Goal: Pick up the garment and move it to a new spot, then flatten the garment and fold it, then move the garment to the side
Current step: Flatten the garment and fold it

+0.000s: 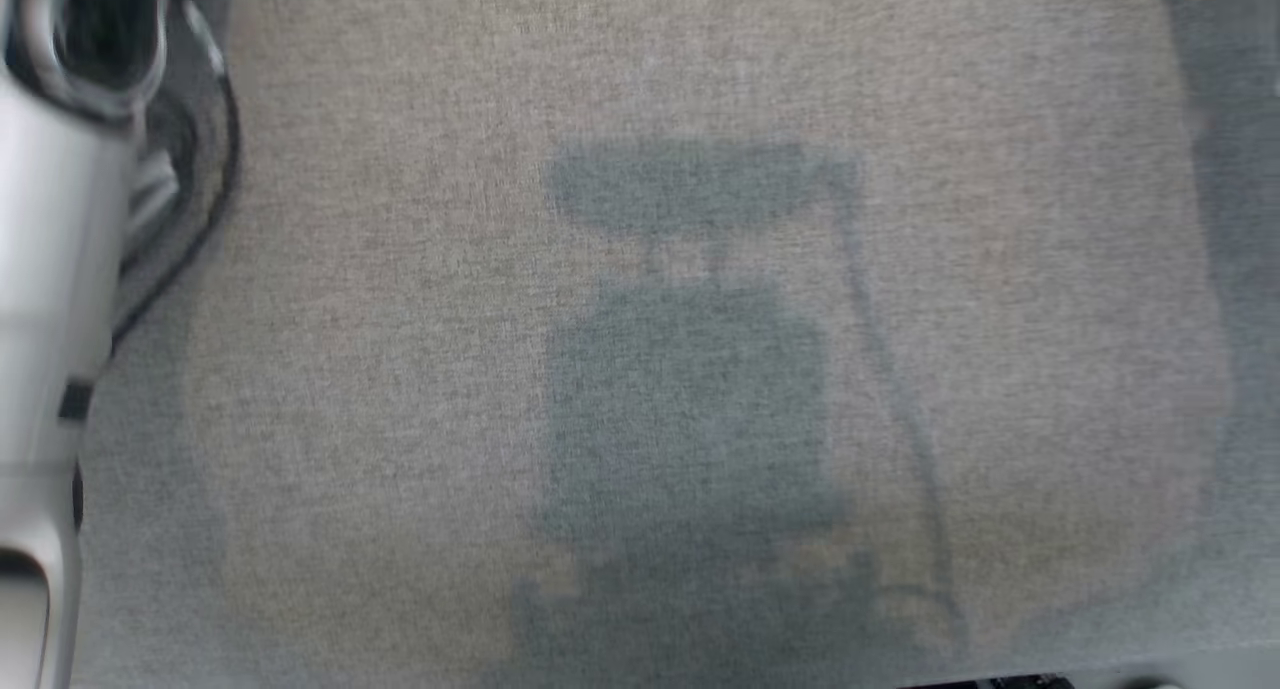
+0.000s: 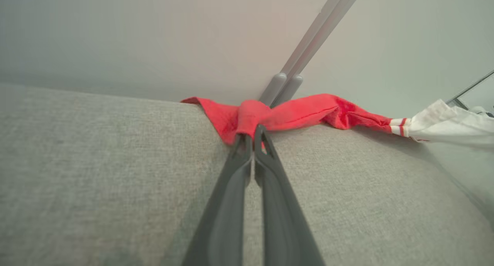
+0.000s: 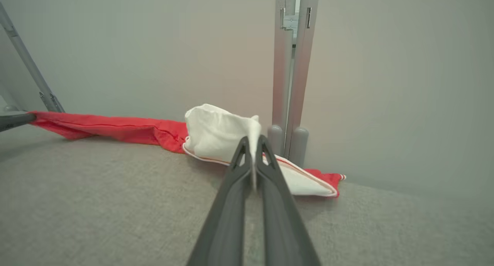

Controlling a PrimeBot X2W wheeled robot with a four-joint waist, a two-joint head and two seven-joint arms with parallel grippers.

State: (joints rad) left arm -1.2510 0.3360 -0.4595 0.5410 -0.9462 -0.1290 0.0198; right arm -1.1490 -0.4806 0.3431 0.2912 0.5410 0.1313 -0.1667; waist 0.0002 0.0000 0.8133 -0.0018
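Garment (image 2: 308, 111) is held stretched above the table, left gripper (image 2: 252, 138) clamped on its red end, right gripper (image 3: 253, 148) clamped on the white end at three o'clock from the left.

Left gripper (image 2: 253, 136): fingers pressed together, tips pinching a fold of the garment (image 2: 301, 111). Right gripper (image 3: 252, 145): same pose, fingers clamped on the garment's white part. Pale forearm (image 1: 50, 269) (blurred) runs along the head view's left edge.
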